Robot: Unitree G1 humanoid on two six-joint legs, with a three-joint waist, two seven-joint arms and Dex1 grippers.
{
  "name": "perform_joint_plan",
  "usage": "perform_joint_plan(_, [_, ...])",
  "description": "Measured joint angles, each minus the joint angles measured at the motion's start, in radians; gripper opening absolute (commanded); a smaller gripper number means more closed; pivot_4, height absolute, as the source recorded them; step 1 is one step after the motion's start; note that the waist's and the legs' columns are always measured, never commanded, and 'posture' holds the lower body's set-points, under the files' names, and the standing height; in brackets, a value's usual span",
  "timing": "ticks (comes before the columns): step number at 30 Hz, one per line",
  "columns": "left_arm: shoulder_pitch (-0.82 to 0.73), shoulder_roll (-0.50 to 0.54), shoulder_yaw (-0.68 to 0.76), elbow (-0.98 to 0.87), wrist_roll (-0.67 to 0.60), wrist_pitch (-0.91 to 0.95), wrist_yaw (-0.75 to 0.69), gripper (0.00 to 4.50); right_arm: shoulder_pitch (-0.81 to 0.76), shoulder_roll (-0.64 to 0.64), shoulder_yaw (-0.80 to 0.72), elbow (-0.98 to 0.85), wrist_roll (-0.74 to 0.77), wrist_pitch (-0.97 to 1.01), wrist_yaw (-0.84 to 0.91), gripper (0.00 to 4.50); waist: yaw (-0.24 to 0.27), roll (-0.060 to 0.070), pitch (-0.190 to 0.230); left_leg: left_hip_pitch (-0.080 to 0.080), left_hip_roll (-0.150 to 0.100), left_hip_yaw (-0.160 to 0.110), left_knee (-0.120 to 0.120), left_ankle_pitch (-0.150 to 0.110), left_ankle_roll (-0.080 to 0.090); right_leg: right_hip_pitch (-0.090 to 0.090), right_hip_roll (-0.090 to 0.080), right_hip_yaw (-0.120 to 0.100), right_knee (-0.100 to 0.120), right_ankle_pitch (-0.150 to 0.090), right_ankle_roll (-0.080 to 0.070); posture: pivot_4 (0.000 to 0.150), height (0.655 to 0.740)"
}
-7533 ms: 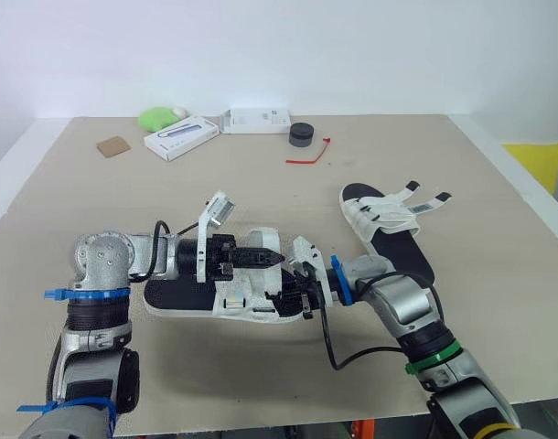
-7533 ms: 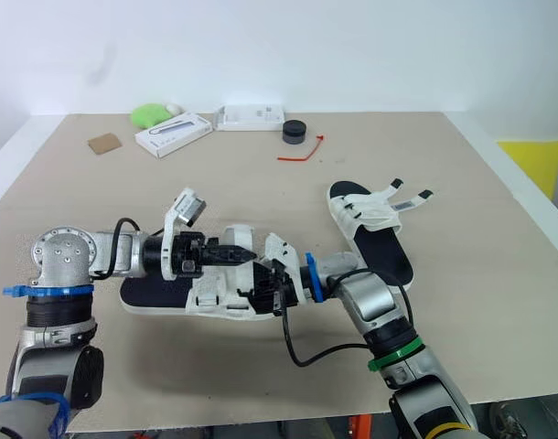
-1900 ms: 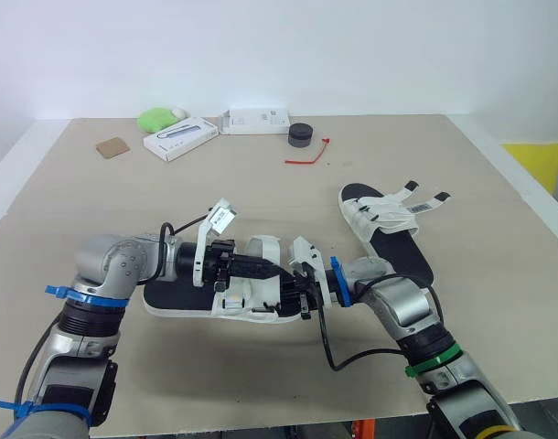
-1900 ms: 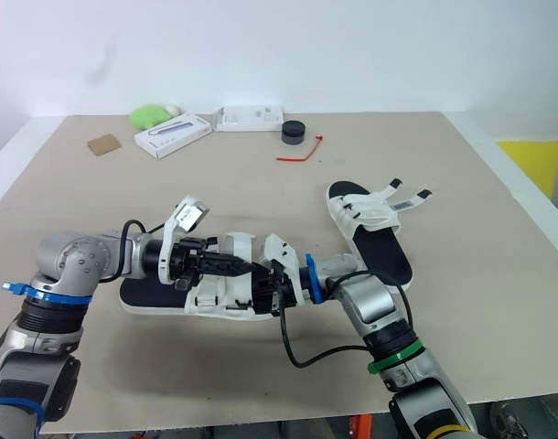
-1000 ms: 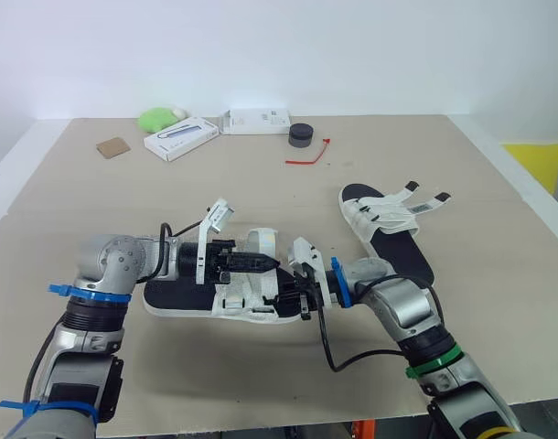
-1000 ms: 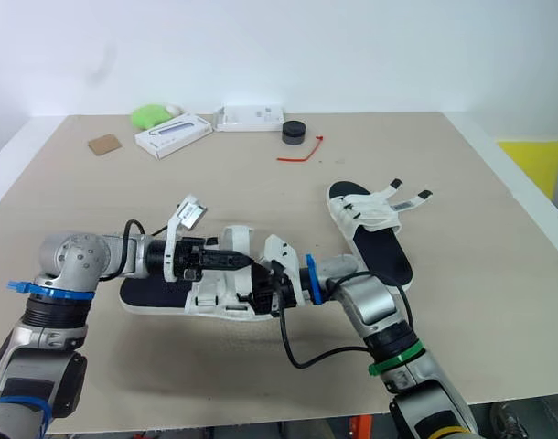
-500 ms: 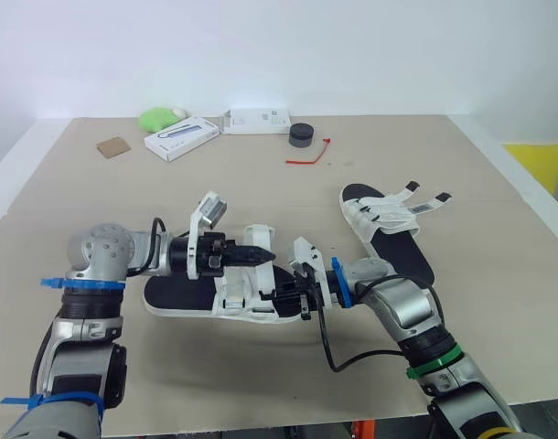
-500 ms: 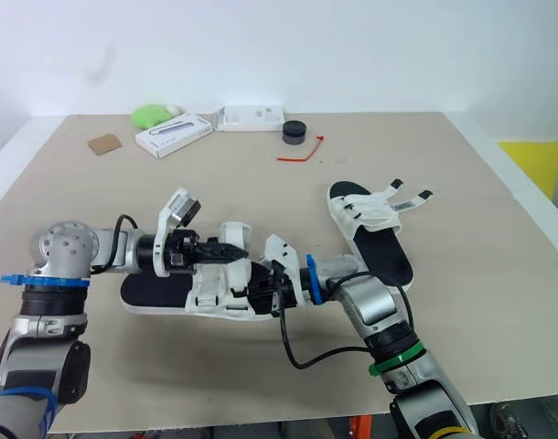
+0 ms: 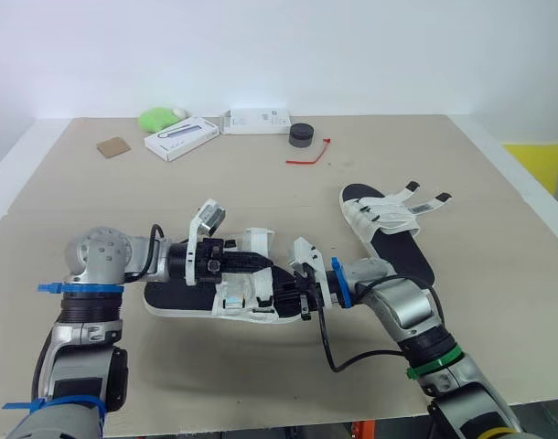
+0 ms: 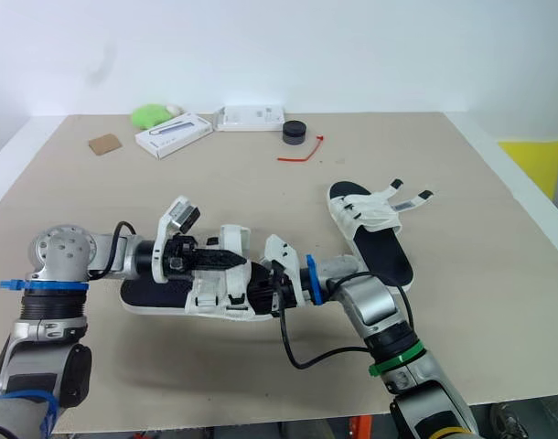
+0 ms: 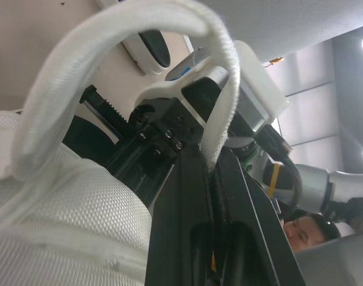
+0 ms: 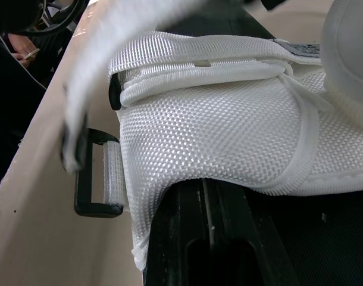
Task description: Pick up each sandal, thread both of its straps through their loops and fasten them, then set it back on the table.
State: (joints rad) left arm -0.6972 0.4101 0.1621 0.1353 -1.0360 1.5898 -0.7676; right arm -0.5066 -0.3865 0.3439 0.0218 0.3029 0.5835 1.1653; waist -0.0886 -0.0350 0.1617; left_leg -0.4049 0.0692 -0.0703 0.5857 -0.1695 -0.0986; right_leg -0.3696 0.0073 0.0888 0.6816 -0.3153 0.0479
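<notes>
Left wrist view, ribbed white strap (image 11: 128,24) arching, woven mesh upper (image 11: 62,220)

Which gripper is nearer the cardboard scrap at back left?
Left. The left gripper, shut on the strap, is right of the cardboard and closer to the robot; the right gripper is farther off both ways.

Tan table (image 9: 123,183) against a plain white wall (image 9: 279,46) — evenly lit.
</notes>
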Motion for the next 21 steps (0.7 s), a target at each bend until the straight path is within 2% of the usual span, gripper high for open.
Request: perform_joint_plan(21, [0.041, 0.010, -0.045, -0.029, 0.035, -0.059, -0.002, 0.06, 0.007, -0.001, 0.000, -0.009, 0.006, 0.003, -0.013, 0.00, 0.000, 0.000, 0.000, 0.000, 0.000, 0.000, 0.000, 0.000, 0.000, 0.000, 0.000, 0.000, 0.000, 0.000, 0.000, 0.150, 0.7400])
